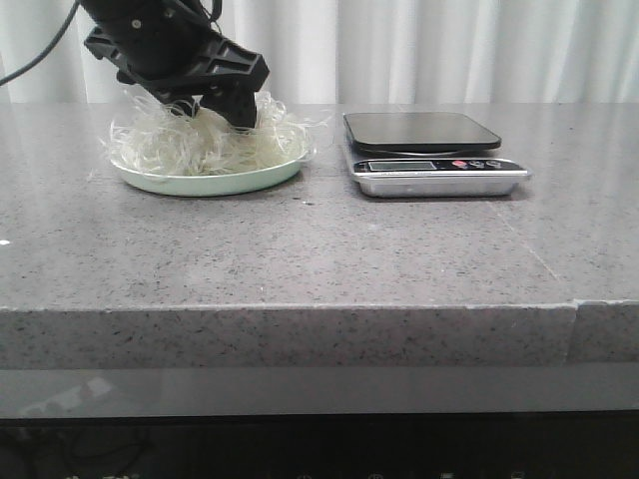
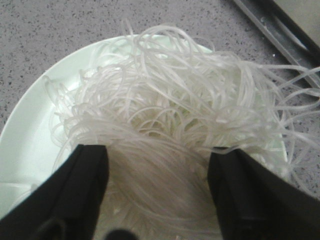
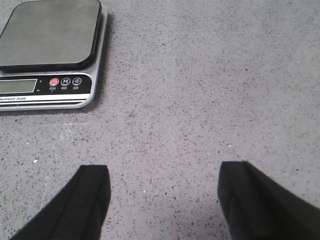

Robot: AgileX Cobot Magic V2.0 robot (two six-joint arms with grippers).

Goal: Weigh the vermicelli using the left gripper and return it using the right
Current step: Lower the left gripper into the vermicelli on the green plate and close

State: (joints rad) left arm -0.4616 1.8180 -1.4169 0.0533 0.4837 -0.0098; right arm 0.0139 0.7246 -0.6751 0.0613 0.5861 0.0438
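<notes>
Vermicelli [image 1: 205, 142] lies as a loose, fluffy heap on the pale green plate [image 1: 215, 184], at the left side of the table [image 1: 319, 259]. Some thin strands hang over the rim, mostly toward the scale. The left gripper [image 1: 232, 112] is low over the heap, and its tip seems to be among the strands at the side nearer the scale. In the left wrist view its two fingers [image 2: 82, 195] stand spread, with a thick part of the bundle between them. They do not squeeze it yet, so I judge that this claw is released and placed for the grasp. The wide opening makes sense, because the noodles are springy and a narrow bite would take only few strands.

The scale [image 1: 431, 155] sits just beside the plate on the right, its dark platform bare. Its place is convenient: the left arm needs only a short carry across. Because of the wiry strands, I think that some may drag on the plate or fall on the way.

The right gripper [image 3: 165, 200] does not appear in the front view. Its own camera shows the fingers apart over bare table, holding nothing, with the scale near it. Probably it waits there to take the noodles back after weighing.
</notes>
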